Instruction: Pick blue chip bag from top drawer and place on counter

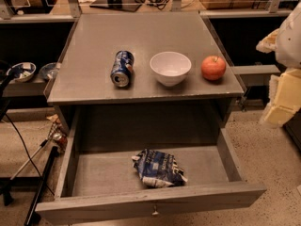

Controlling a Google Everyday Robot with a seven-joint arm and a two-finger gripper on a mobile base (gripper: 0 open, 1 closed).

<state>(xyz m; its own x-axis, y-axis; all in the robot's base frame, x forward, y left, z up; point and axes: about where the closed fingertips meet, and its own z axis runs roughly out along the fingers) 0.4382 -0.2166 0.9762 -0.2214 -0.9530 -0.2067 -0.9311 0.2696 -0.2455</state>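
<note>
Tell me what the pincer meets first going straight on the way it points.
The pincer, at the right edge, seems to point down-left; probably the right wall of the drawer comes first, though depth is unclear.

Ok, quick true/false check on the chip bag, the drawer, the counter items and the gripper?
The crumpled dark blue foil chip bag lies inside the open grey top drawer. True.
The blue metal soda can stands upright on the flat grey counter. False: it lies on its side.
The round white bowl sits between the can and the red apple. True.
The gripper is holding the bag. False: it hangs at the right edge, beside the counter, apart from the bag.
</note>
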